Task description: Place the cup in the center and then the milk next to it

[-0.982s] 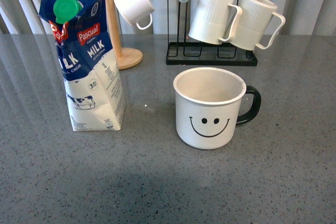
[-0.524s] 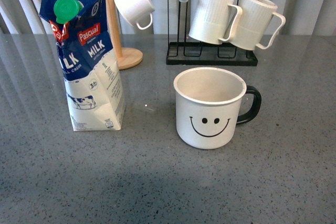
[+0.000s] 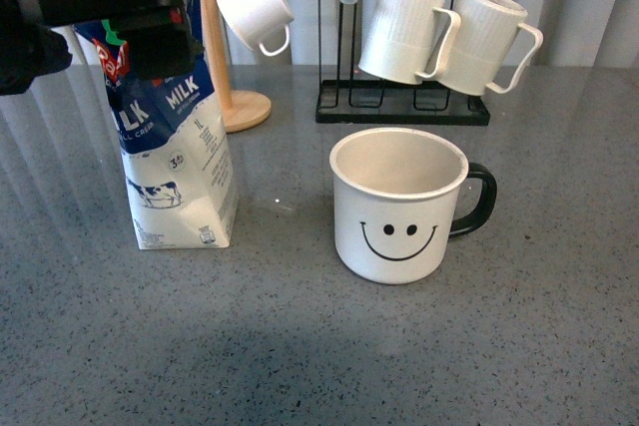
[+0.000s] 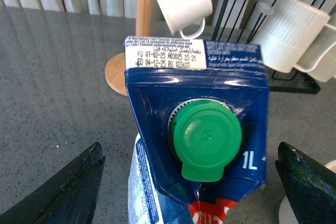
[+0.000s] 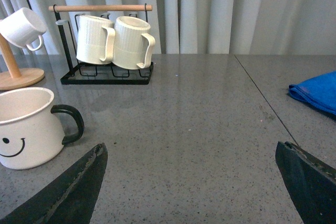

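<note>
The milk [image 3: 180,177] stood upright on the tabletop [image 3: 300,346], left of the cup [image 3: 399,212] and well apart from it. The left hand [image 4: 191,182] was over the top of the carton. In the left wrist view the green cap [image 4: 205,137] sat between its two fingers [image 4: 68,192], which were spread wide, one on each side of the carton's top, with no contact to be seen. The right hand [image 5: 191,187] was also spread wide with nothing between its fingers. It was above bare tabletop, with the cup off to one side of it.

There was one milk carton and one smiley cup, whose black handle pointed away from the milk. Behind them two ribbed mugs [image 3: 404,35] hung on one black rack [image 3: 399,112], and one small plain white cup [image 3: 255,9] hung on one wooden stand [image 3: 245,107]. One blue cloth [image 5: 315,93] showed in the right wrist view.

Half a second earlier no hand showed in the front view and the cap was in plain sight. Now the dark bulk of the left hand covered the top of the carton and hid the cap there. The milk and the cup stood where they had stood.
</note>
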